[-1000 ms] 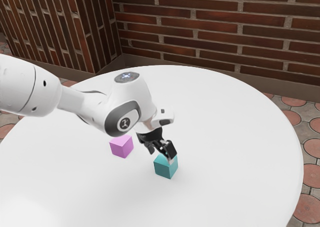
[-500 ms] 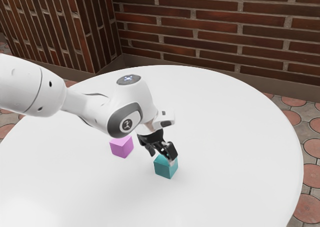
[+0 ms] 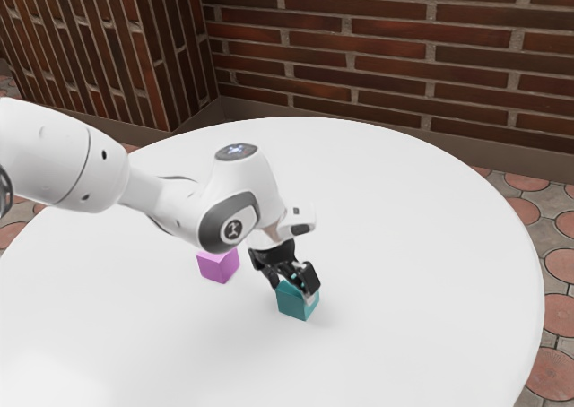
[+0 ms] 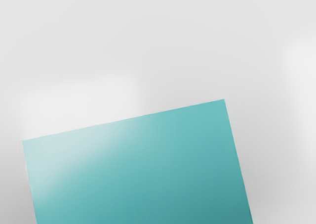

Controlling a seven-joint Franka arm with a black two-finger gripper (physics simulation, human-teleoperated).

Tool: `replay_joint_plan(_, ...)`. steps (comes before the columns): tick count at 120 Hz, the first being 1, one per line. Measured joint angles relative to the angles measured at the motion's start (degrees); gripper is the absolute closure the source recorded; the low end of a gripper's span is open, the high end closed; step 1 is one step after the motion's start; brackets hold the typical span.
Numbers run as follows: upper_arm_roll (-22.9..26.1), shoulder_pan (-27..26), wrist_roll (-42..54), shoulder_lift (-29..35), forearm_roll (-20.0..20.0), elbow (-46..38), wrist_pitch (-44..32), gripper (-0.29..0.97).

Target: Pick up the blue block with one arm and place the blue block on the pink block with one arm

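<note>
My fingers (image 3: pixel 306 279) straddle the blue block (image 3: pixel 296 302), open. It lies skewed, so closing could twist it toward the pink block (image 3: pixel 218 265) at ten o'clock.

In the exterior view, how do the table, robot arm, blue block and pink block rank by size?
1. table
2. arm
3. blue block and pink block: they look alike, and the pink is partly behind the arm.

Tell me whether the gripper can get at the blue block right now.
Probably yes. The gripper sits right at the blue block's top, with nothing between them; the pink block stands apart, toward the exterior view's left.
</note>
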State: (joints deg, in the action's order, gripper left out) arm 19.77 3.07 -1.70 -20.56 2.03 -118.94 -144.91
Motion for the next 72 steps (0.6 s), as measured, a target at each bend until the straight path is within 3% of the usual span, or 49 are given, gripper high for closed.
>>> replay_joint_plan(40, -0.08, 0.01, -0.07, -2.84, -0.08, 1.49, -0.09, 0.00)
replay_joint_plan(72, -0.42, -0.01, -0.08, -3.00, -0.22, 1.87, -0.04, 0.21)
